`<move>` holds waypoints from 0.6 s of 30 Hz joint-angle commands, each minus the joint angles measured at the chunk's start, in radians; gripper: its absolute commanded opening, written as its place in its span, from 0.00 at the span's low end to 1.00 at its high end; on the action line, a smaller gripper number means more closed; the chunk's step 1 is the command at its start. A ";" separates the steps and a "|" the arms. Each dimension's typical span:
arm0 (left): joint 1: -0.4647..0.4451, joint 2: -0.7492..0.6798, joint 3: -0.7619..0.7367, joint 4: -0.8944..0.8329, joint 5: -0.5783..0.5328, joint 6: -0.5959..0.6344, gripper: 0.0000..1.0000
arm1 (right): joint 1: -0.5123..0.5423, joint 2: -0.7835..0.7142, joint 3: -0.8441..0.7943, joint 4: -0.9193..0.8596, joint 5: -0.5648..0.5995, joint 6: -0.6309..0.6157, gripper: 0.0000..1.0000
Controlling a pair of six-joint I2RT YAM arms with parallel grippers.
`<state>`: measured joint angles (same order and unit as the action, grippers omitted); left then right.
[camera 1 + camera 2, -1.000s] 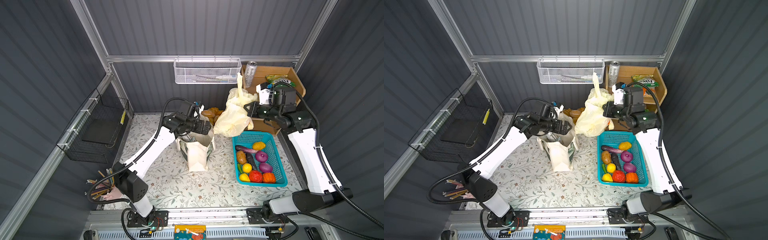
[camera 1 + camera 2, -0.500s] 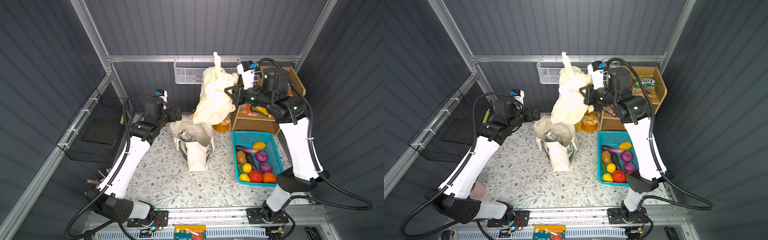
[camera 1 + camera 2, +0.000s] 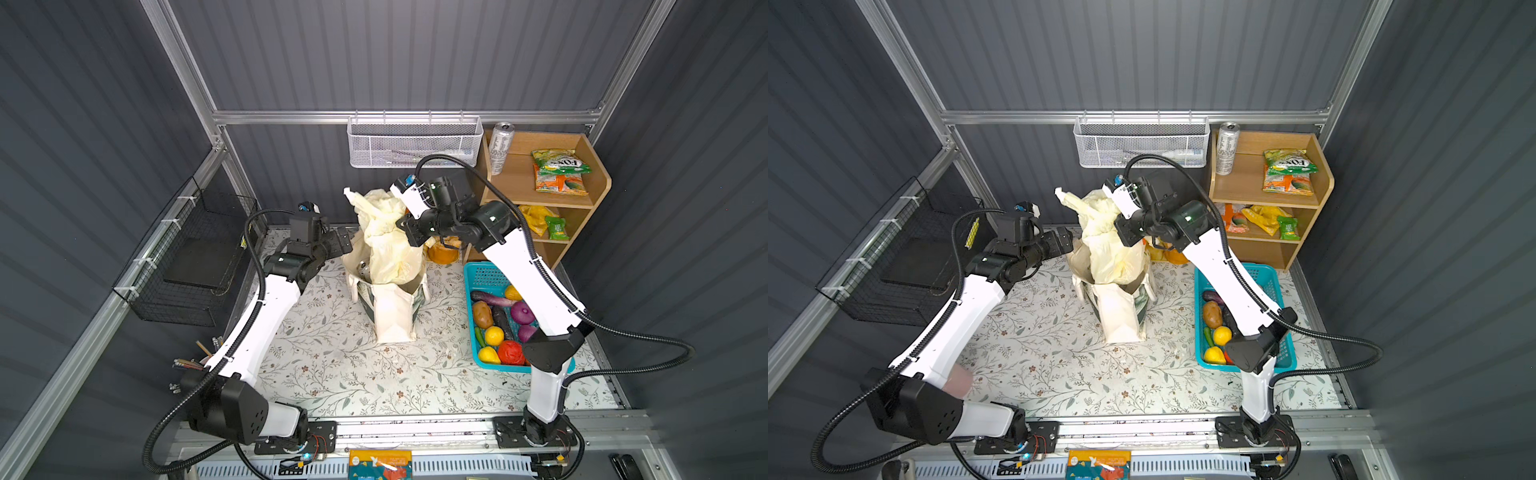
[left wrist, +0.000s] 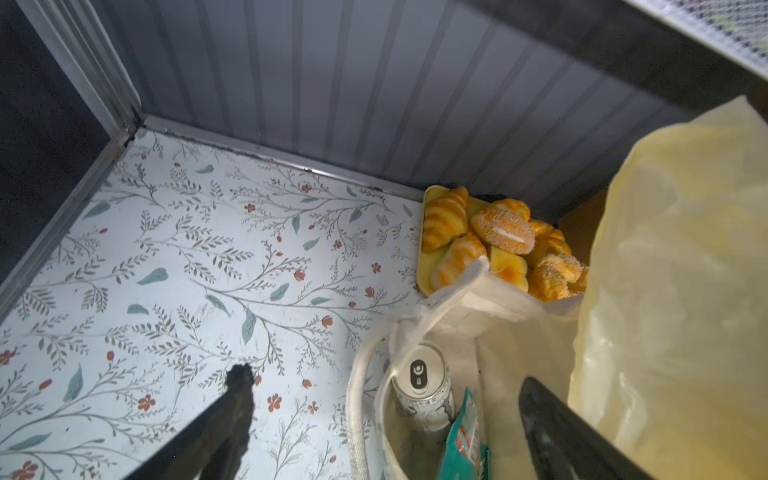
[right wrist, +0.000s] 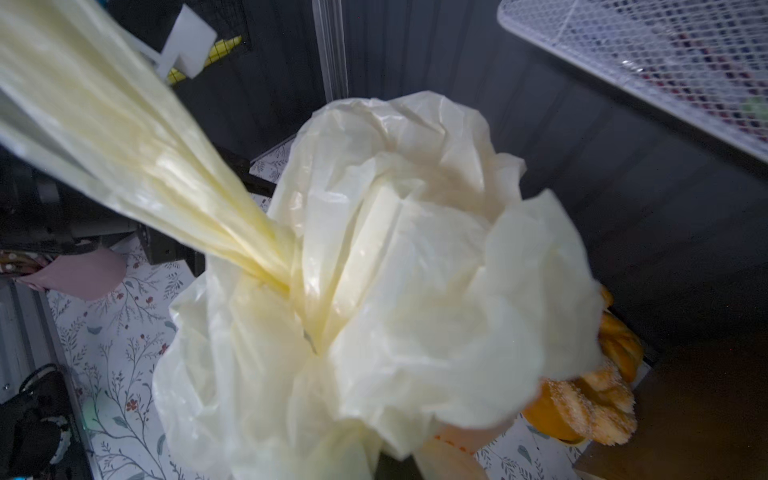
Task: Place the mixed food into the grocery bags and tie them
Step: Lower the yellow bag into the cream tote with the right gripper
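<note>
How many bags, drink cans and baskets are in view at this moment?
Bags: 2 (canvas tote, plastic bag)
Drink cans: 2 (shelf-top can, can in tote)
Baskets: 3 (white wire basket, black wire basket, turquoise basket)
Total: 7

in both top views we see bright, even light from above on the floral mat [image 3: 332, 374], soft shadows, and rails [image 3: 374, 117] bowing at the edges. our wrist views are dimmer: the plastic bag [image 5: 415, 270] glares, its stretched handle smeared by blur; the fingers [image 4: 224, 419] of the left gripper [image 4: 382, 376] are dark and soft.
</note>
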<state>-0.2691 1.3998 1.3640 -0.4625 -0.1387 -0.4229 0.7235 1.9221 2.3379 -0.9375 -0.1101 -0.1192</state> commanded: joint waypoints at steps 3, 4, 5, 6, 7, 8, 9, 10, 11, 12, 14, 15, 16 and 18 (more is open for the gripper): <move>0.017 -0.021 -0.032 0.027 -0.022 -0.050 1.00 | 0.034 0.020 -0.066 -0.053 0.044 -0.042 0.00; 0.019 -0.024 -0.032 0.029 -0.031 -0.052 1.00 | 0.034 0.030 -0.071 -0.067 0.037 -0.019 0.00; 0.022 -0.027 -0.032 0.033 -0.041 -0.053 1.00 | 0.034 0.046 -0.074 -0.084 0.023 0.002 0.00; 0.023 -0.029 -0.031 0.035 -0.048 -0.055 1.00 | 0.034 0.064 -0.076 -0.103 0.007 0.026 0.00; 0.023 -0.028 -0.028 0.036 -0.047 -0.056 1.00 | 0.034 0.083 -0.083 -0.118 -0.010 0.049 0.00; 0.025 -0.027 -0.026 0.036 -0.047 -0.053 1.00 | 0.033 0.098 -0.094 -0.125 -0.025 0.065 0.00; 0.025 -0.026 -0.022 0.033 -0.047 -0.053 1.00 | 0.034 0.115 -0.107 -0.133 -0.040 0.083 0.00; 0.025 -0.025 -0.020 0.032 -0.048 -0.053 1.00 | 0.033 0.131 -0.116 -0.137 -0.050 0.097 0.00; 0.025 -0.027 -0.022 0.032 -0.047 -0.053 1.00 | 0.031 0.145 -0.132 -0.138 -0.061 0.111 0.00; 0.025 -0.030 -0.024 0.033 -0.044 -0.053 1.00 | 0.031 0.159 -0.145 -0.136 -0.068 0.122 0.00; 0.025 -0.033 -0.025 0.032 -0.041 -0.048 1.00 | 0.025 0.187 -0.155 -0.141 -0.080 0.141 0.00; 0.025 -0.034 -0.025 0.031 -0.040 -0.045 1.00 | 0.020 0.201 -0.157 -0.143 -0.089 0.151 0.00; 0.025 -0.036 -0.026 0.031 -0.039 -0.041 1.00 | 0.017 0.214 -0.155 -0.145 -0.101 0.158 0.00; 0.025 -0.038 -0.024 0.028 -0.036 -0.034 1.00 | 0.008 0.249 -0.136 -0.166 -0.119 0.172 0.00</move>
<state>-0.2516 1.3930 1.3323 -0.4461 -0.1688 -0.4644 0.7464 2.1475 2.1872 -1.0458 -0.1814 0.0063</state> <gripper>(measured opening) 0.998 0.041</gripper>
